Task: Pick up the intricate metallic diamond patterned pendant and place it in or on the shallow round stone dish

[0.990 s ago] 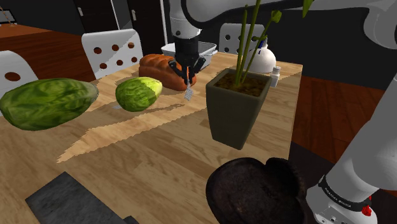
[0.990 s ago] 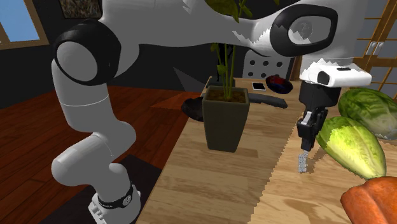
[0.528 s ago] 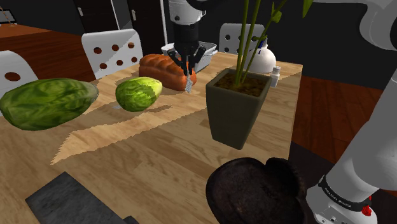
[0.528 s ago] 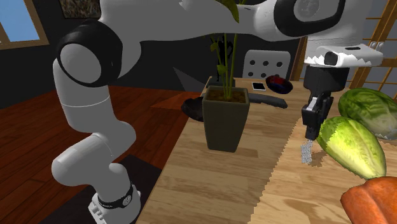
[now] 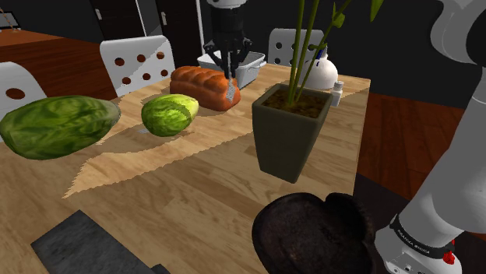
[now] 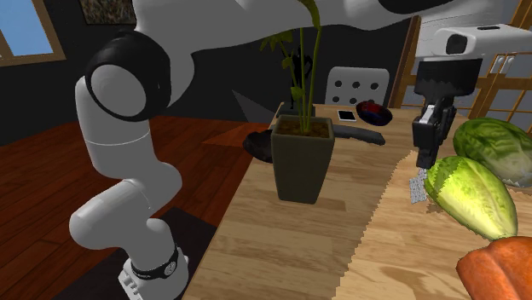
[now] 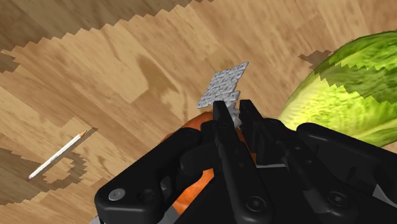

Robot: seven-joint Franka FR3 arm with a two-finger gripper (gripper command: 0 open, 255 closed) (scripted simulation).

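Wooden counter (image 5: 195, 187) carries a lettuce (image 5: 169, 114), loaf (image 5: 198, 82) and planter (image 5: 288, 132). Gripper (image 5: 230, 79) is up above the loaf's end, fingers pinching the top of the silver lattice pendant (image 7: 222, 86), which dangles clear of the counter. Dark dish (image 5: 311, 233) sits at the counter's near edge in the shoulder view, well apart from the pendant.

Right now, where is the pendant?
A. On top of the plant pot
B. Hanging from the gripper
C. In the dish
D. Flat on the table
B: the gripper is shut on the pendant, which hangs from its fingers above the table, far from the dish.
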